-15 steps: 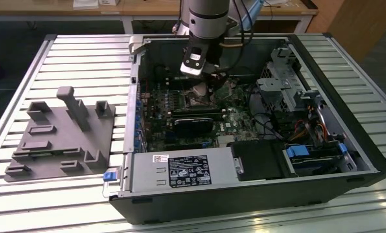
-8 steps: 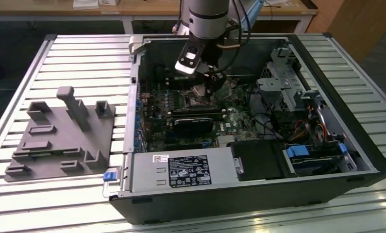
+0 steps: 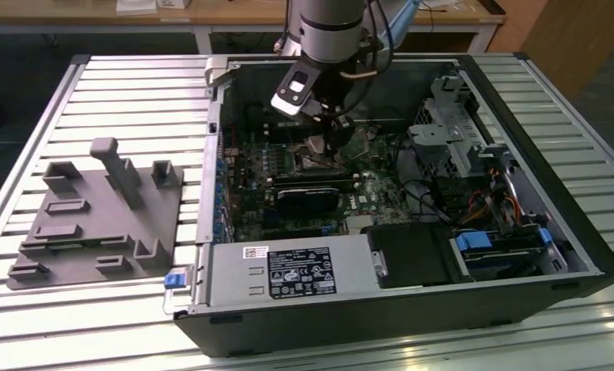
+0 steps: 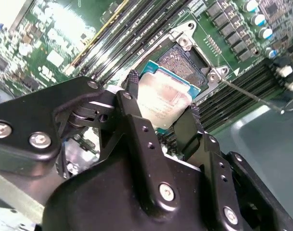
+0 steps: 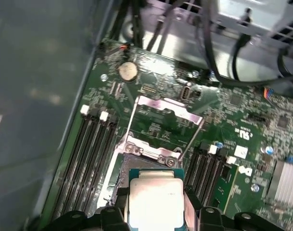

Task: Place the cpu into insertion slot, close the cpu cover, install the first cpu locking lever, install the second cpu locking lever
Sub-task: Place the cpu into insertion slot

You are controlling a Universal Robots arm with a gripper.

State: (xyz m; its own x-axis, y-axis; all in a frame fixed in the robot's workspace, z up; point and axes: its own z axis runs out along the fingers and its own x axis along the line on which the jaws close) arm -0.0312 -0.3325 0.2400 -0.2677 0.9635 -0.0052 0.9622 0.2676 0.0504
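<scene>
Gripping the cpu (image 5: 155, 199) by two edges, claw (image 4: 162, 97) close over the insertion slot (image 4: 182, 61).

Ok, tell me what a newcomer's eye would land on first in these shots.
First comes the cpu, pinched by the gripper just over the insertion slot in the second wrist view. Next, in the first wrist view, the cpu cover stands flipped open beside the socket. In the exterior view, the arm reaches down into the open computer case.
</scene>
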